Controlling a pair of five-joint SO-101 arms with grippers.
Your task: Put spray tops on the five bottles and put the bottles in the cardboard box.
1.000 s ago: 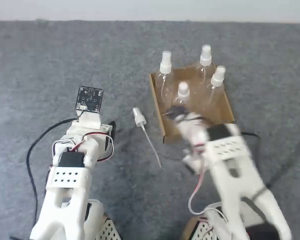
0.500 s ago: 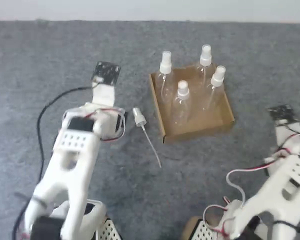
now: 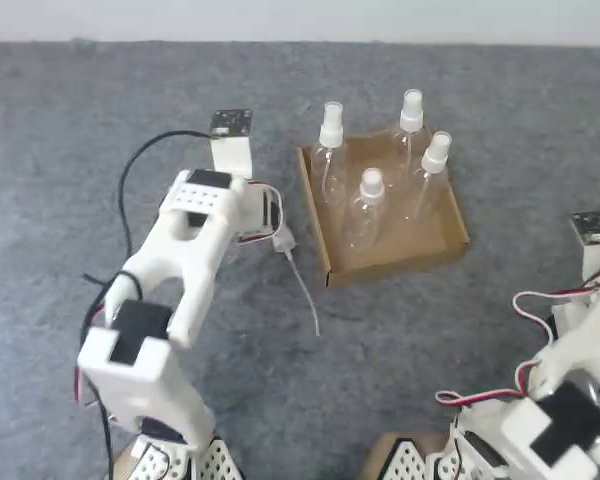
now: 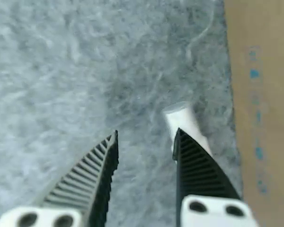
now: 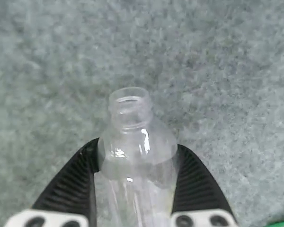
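Cardboard box (image 3: 315, 215) rim just beside spray top (image 3: 281, 239).

Nothing legible stood anywhere: no word, number or sign could be read. The cardboard box (image 4: 258, 94) bore a few small blue marks (image 4: 254, 74) down its side (print of some kind, it seemed, but too blurred to tell as letters or figures).
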